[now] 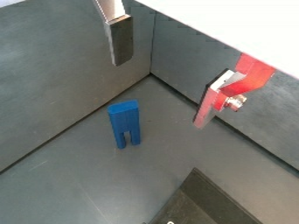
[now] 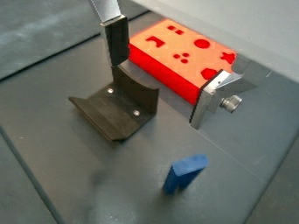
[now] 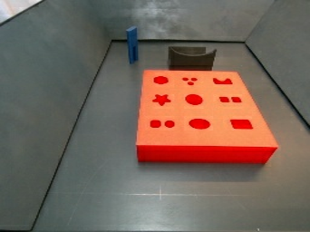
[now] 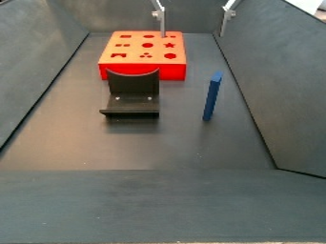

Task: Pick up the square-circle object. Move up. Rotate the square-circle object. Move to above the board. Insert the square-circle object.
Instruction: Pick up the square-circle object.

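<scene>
blue peg [image 4: 213,96] is seen standing upright on the dark floor, beside the fixture [image 4: 132,93] and near the red board [image 4: 143,53]. no writing is seen. the gripper [image 4: 193,10] is held spread and empty, high above the floor.

Both side views look down from opposite ends along the floor, sharing the board [image 3: 200,113], peg [image 4: 213,97] and fixture [image 4: 132,93], while both wrist views peer down past the claw [image 2: 163,74].
</scene>
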